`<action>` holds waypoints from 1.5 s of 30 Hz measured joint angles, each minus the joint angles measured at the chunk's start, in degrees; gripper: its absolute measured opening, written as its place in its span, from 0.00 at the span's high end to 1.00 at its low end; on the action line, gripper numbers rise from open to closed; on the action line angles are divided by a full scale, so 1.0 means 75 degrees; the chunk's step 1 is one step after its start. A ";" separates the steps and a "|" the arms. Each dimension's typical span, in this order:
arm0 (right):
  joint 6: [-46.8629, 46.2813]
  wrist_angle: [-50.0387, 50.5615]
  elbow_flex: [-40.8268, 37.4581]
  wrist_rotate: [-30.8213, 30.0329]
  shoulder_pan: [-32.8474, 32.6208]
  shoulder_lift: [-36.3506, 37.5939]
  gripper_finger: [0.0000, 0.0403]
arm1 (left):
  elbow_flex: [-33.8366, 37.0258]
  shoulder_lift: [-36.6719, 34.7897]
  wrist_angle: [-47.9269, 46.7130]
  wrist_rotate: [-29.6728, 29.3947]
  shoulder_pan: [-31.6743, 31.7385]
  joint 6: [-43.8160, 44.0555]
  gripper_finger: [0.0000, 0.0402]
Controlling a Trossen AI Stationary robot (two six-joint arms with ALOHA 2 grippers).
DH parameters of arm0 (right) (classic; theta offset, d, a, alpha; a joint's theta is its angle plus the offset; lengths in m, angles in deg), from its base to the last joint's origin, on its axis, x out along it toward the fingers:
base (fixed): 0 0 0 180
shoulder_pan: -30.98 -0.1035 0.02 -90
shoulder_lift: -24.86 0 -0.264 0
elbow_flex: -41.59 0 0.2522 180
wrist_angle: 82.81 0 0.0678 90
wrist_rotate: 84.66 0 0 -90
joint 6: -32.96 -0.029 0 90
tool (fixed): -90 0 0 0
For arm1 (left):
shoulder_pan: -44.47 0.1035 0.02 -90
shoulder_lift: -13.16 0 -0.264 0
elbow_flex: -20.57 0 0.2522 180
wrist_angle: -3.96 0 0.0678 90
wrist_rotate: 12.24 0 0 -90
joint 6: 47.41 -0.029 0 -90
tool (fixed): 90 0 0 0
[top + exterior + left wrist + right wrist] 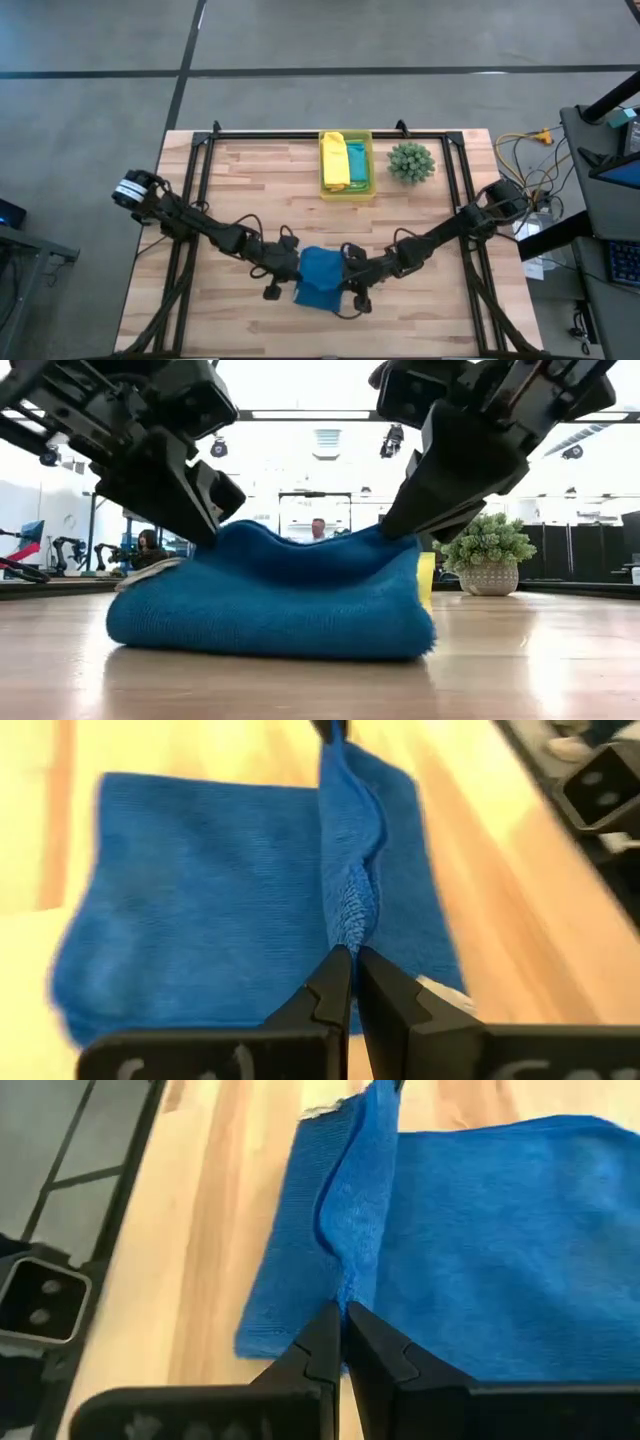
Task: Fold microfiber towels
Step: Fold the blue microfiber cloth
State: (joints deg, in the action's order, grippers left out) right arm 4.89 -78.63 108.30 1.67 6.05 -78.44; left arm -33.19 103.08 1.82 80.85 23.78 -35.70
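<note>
We find the left gripper (283,272) at the near-centre of the table (240,180), fingers pinched together on the left edge of the blue towel (322,278). The towel lies doubled over on the wood, a raised ridge of cloth running between the two holds. The right gripper (352,280) is likewise clamped on the opposite edge. We judge a fold is in hand; the next move calls for both arms to carry the pinched edge across evenly, then release. Folded yellow and teal towels (343,160) sit in the bin (346,192) beyond.
</note>
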 joint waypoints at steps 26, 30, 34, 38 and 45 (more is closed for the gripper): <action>-0.0536 0.0129 -0.1241 -0.1270 0.0578 0.1139 0.98 | 0.0520 -0.0045 0.0723 -0.1251 0.0828 0.0201 1.00; -0.0486 0.0152 -0.1241 -0.1268 0.0754 0.1108 0.98 | 0.0520 -0.0045 0.0720 -0.1327 0.0982 0.0197 1.00; -0.0455 0.0224 -0.1241 -0.1275 0.1027 0.1096 0.98 | 0.0520 -0.0045 0.0669 -0.1488 0.1066 0.0133 1.00; -0.0267 0.0262 -0.1240 -0.1276 0.1292 0.1096 0.98 | 0.0520 -0.0048 0.0404 -0.1889 0.1074 -0.0039 1.00; -0.0221 0.0279 -0.1238 -0.1272 0.1803 0.1091 0.97 | 0.0520 -0.0048 0.0098 -0.2233 0.1320 -0.0069 1.00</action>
State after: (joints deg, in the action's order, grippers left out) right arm 3.23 -76.53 99.01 -7.87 19.58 -70.26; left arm -29.29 102.72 2.55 64.10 33.68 -36.22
